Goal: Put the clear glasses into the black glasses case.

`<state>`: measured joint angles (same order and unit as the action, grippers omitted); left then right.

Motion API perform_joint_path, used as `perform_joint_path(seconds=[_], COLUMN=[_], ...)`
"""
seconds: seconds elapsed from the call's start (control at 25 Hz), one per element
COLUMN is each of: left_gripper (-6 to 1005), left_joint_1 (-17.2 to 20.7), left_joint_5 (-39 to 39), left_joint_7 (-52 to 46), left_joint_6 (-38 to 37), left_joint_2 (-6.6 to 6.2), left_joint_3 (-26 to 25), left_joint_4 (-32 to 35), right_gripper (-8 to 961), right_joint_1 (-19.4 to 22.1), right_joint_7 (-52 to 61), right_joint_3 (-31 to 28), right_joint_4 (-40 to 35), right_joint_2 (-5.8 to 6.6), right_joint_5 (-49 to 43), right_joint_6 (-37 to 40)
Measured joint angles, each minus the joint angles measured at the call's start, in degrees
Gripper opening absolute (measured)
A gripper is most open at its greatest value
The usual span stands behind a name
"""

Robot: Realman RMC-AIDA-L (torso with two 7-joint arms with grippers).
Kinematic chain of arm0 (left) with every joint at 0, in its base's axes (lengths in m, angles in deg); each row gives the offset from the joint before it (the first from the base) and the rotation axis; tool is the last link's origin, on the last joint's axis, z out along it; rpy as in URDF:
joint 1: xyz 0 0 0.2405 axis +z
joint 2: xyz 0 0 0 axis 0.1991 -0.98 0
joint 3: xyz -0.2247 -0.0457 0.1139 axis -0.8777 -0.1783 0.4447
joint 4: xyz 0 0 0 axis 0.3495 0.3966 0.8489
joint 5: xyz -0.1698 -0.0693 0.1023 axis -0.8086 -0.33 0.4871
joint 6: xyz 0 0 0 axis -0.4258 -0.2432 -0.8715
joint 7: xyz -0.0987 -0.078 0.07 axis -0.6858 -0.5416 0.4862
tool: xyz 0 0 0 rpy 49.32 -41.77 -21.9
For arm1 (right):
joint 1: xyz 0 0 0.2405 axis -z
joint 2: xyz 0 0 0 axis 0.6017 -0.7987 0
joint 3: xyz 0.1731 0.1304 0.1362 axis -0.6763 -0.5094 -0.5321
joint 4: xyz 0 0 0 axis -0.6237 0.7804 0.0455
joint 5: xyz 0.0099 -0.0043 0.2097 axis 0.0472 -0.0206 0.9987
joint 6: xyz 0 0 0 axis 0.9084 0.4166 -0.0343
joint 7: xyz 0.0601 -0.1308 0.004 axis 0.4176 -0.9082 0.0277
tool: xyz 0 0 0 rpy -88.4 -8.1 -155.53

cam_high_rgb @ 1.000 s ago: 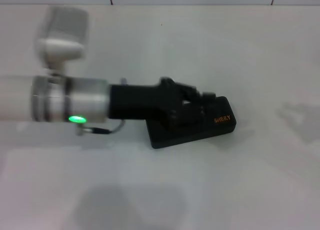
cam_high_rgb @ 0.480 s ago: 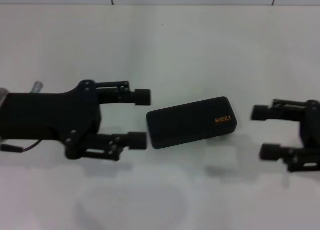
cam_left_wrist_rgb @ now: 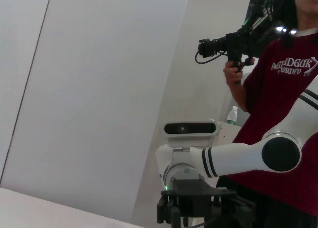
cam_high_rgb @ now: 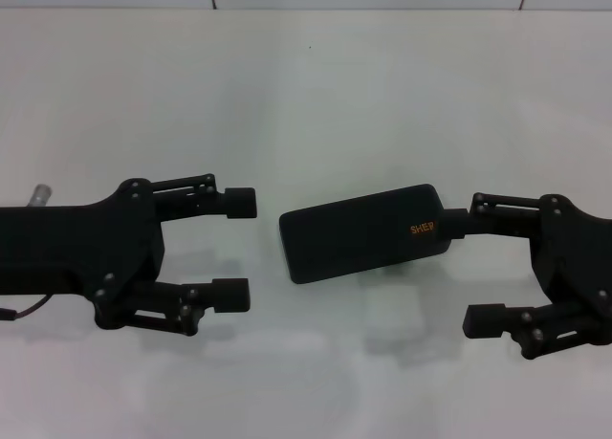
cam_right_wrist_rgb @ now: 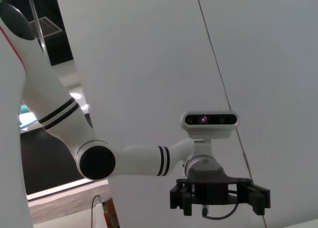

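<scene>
The black glasses case (cam_high_rgb: 363, 233) lies shut on the white table in the head view, its orange lettering at the right end. The clear glasses are not in view. My left gripper (cam_high_rgb: 235, 248) hovers open just left of the case, with nothing between its fingers. My right gripper (cam_high_rgb: 469, 272) is open at the case's right end; its far fingertip (cam_high_rgb: 455, 224) overlaps the case's corner, and whether they touch cannot be told. The left wrist view shows the right gripper (cam_left_wrist_rgb: 203, 208) from the front, and the right wrist view shows the left gripper (cam_right_wrist_rgb: 218, 195).
The white table (cam_high_rgb: 316, 85) stretches bare behind the case to a tiled wall edge. In the left wrist view a person in a dark red shirt (cam_left_wrist_rgb: 278, 89) stands behind the robot holding a camera rig (cam_left_wrist_rgb: 228, 44).
The left arm pulled back leftward off the shut case, its gripper open. The right gripper came into view and moved left up to the case's right end.
</scene>
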<state>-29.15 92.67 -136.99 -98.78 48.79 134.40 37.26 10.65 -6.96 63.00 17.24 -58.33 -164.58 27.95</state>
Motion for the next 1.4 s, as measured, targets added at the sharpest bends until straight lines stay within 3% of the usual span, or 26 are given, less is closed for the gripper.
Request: perform_joint_path(seconds=[0.28, 0.76, 1.4], left_gripper=[874, 874, 874], left_joint_1=[0.35, 1.02, 2.06], left_joint_5=[0.18, 1.60, 1.88], left_joint_7=[0.18, -0.27, 0.03], left_joint_6=[-0.25, -0.27, -0.28], left_joint_2=[-0.56, -0.76, -1.19], left_joint_3=[-0.09, -1.44, -2.43], left_joint_4=[0.01, -0.02, -0.02], right_gripper=[863, 865, 867], right_joint_1=[0.10, 0.26, -0.20], right_joint_7=[-0.06, -3.02, -4.45], right_joint_3=[0.77, 13.46, 13.29], right_joint_4=[0.48, 0.70, 0.69], right_joint_2=[0.00, -0.01, 0.00], right_joint_5=[1.07, 7.98, 10.73], right_joint_6=[-0.25, -6.80, -7.46])
